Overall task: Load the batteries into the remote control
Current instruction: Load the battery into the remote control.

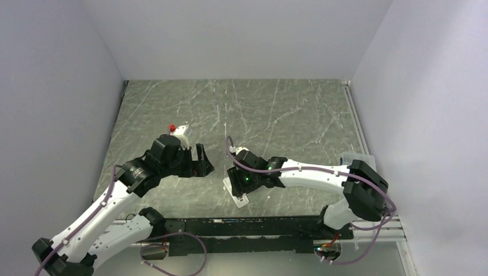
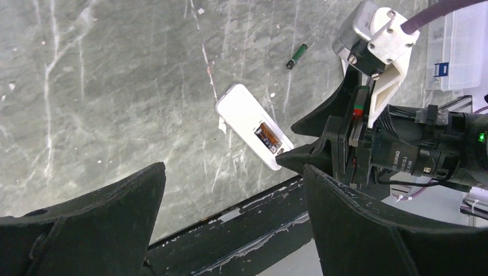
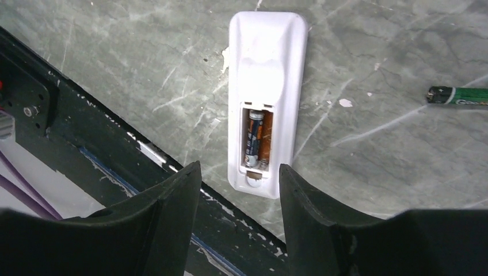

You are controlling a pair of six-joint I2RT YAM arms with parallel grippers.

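Remote control [image 3: 266, 69]: judged light, rigid, slick; best pinched across long edges.
Loose battery [image 3: 457, 96]: three o'clock of it in the right wrist view; tiny, easily rolled.
Right claw [image 3: 239, 169], left claw [image 2: 233, 168]: spread wide, empty.

Far ahead of my left pincer [image 2: 233, 167], off to its right, a clear plastic box [image 2: 460, 46] sits on the grey-green table [image 2: 86, 86].

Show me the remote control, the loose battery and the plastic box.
remote control [image 3: 266, 69]: right wrist view, white back.
loose battery [image 3: 463, 96]: right wrist view, green body.
plastic box [image 2: 466, 40]: left wrist view, clear surface.
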